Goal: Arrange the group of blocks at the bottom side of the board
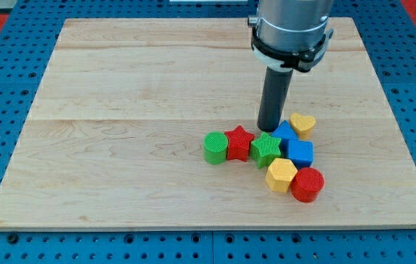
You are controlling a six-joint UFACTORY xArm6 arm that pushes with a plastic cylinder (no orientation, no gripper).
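A tight cluster of blocks lies right of centre on the wooden board. From the view's left: a green cylinder, a red star, a green star, a blue block partly hidden behind the rod, a blue cube, a yellow heart, a yellow hexagon and a red cylinder. My tip stands at the top edge of the cluster, just above the green star and beside the blue block, between the red star and the yellow heart.
The board rests on a blue perforated table. The arm's grey body hangs over the board's top right part. The board's bottom edge runs below the cluster.
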